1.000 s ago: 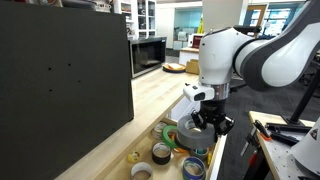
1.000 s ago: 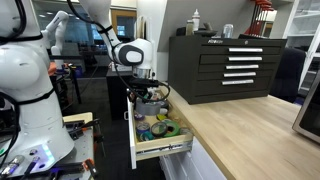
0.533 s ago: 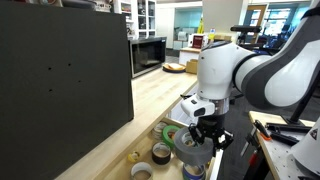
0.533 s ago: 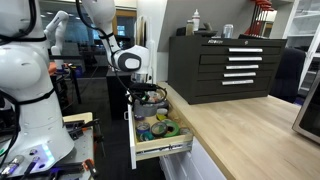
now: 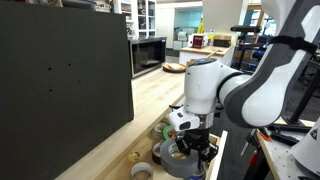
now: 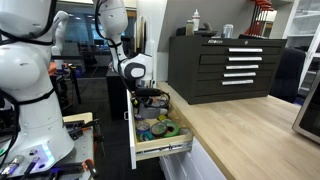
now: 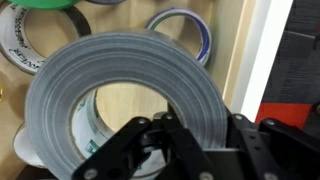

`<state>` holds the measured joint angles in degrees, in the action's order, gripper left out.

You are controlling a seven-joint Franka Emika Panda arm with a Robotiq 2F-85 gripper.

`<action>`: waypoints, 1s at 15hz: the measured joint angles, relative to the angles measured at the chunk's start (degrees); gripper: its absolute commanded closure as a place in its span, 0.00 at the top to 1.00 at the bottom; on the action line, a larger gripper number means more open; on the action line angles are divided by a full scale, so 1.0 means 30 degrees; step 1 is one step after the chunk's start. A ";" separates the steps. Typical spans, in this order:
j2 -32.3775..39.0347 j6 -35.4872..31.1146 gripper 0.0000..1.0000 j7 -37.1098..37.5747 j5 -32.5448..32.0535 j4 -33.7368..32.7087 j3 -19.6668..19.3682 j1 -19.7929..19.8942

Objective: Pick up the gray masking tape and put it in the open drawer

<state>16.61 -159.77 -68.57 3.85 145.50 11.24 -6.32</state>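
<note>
Tool chest back, black and flat, fills the left of an exterior view. Beside it a pale wooden counter (image 5: 150, 100) runs back to a microwave (image 5: 148, 55), with a bright room of shelves behind. Right of that my white arm (image 5: 215, 90) bends down, and my claw (image 5: 193, 151) hangs low next to a gray roll (image 5: 161, 152).

In an exterior view a white robot body (image 6: 20, 90) stands at the left on a dark table. Next comes the open drawer (image 6: 165, 148), pulled out from under the counter's end and holding coloured rolls. Further right a black tool chest (image 6: 225, 65) stands on the wooden top, with a bottle (image 6: 195, 20) on it.

In the wrist view a white printed roll (image 7: 15, 45) lies at the left on the drawer's bare wood floor. The gray masking tape (image 7: 150, 75) fills the middle, and my claw is pinched on its near wall. A blue-edged roll (image 7: 185, 30) lies past it, just beside the drawer's thin pale side. The gray roll is inside the drawer's outline, above the other rolls. I cannot tell whether it touches the floor.
</note>
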 measured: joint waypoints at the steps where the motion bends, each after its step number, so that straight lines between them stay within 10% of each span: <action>1: 0.0521 -0.0193 0.12 0.0000 -0.0085 -0.0429 0.0101 0.0148; 9: 0.4152 -0.0953 0.16 0.0000 -0.2154 -0.3368 0.0200 0.1345; 10: 0.4300 -0.1059 0.62 0.0000 -0.2423 -0.3538 0.0200 0.1448; 15: 0.4693 -0.1068 0.89 0.0000 -0.3218 -0.4168 0.0201 0.1964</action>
<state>30.69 -162.97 -68.57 -5.80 132.99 11.84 -0.43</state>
